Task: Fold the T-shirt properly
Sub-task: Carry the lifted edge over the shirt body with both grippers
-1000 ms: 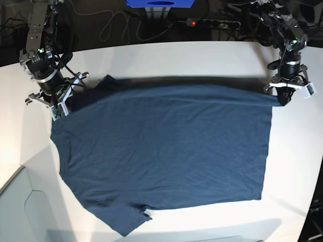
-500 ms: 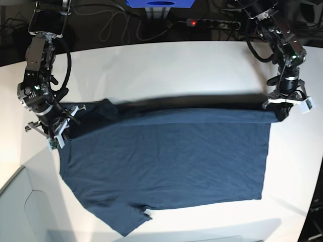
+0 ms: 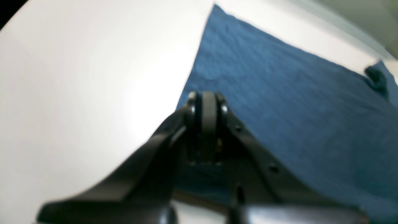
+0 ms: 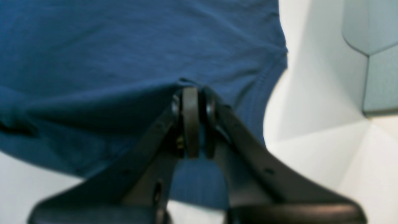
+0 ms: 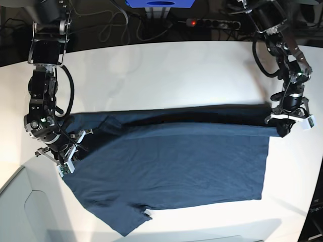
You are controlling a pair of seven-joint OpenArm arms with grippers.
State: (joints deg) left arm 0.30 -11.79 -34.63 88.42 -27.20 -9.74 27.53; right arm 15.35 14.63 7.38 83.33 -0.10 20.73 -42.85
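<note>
The dark navy T-shirt (image 5: 171, 166) lies spread on the white table (image 5: 166, 70), its far edge lifted and doubled toward the near side. On the base view's right, my left gripper (image 5: 282, 132) is shut on the shirt's raised corner; in the left wrist view the closed fingertips (image 3: 208, 102) sit over blue cloth (image 3: 295, 109). On the base view's left, my right gripper (image 5: 66, 162) is shut on the other raised edge; in the right wrist view the fingertips (image 4: 192, 99) pinch a fold of the fabric (image 4: 124, 56). A sleeve (image 5: 128, 219) points toward the near edge.
A pale grey tray-like corner (image 5: 20, 206) sits at the near left, also in the right wrist view (image 4: 373, 56). A power strip (image 5: 212, 22) and cables lie beyond the table's far edge. Bare white tabletop (image 5: 166, 70) stretches behind the shirt.
Both grippers have moved toward the near side of the table, dragging the shirt's far edge with them, so the fold over the body has widened.
</note>
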